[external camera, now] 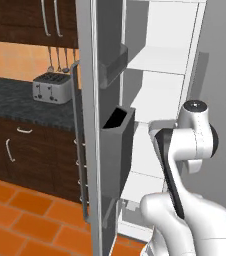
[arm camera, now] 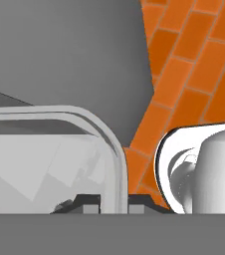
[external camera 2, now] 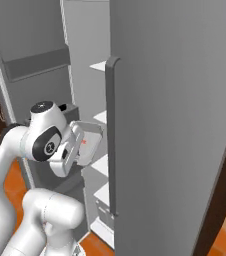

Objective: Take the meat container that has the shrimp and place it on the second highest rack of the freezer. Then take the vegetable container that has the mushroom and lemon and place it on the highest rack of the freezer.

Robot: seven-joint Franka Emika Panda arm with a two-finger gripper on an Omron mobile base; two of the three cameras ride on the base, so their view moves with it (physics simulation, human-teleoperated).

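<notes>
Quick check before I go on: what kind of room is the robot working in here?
A home kitchen, most likely: a toaster sits on a dark counter, utensils hang above it, and an open freezer with white shelves stands over orange tile floor.

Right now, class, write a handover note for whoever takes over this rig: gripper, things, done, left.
Gripper: shut on the rim of the clear container; the red speck inside is probably the shrimp.
Freezer: door open, container held in front of its shelves.
Done: container picked up.
Left: set it on the second highest rack, then put the mushroom-and-lemon container on the highest rack.
</notes>
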